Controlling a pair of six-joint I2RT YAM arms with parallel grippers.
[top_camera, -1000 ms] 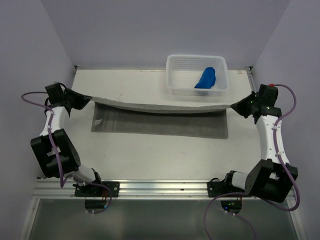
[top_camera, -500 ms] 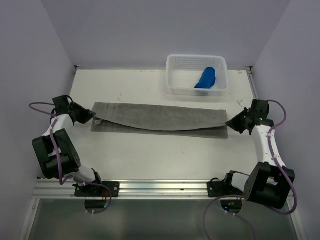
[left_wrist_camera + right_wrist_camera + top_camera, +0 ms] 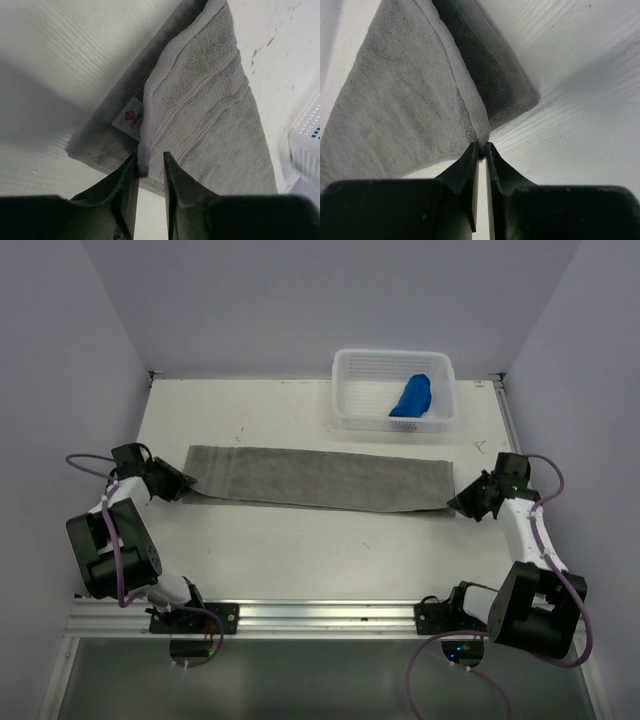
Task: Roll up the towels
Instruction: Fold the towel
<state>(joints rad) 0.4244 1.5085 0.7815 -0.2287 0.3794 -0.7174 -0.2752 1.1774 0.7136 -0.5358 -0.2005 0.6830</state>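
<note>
The right gripper (image 3: 481, 146) is at the bottom of the picture. Its two dark fingers (image 3: 465, 175) are pressed almost together, with only a thin slit between them. Right at their tips they pinch one corner of the grey towel (image 3: 405, 95). The towel is folded in two. The top layer is light grey and fluffy, and it spreads up and to the left. The bottom layer peeks out on the right side. It looks darker, with a smooth pale edge. The bottom layer lies flat on the white table (image 3: 570, 75), which has faint lines.
</note>
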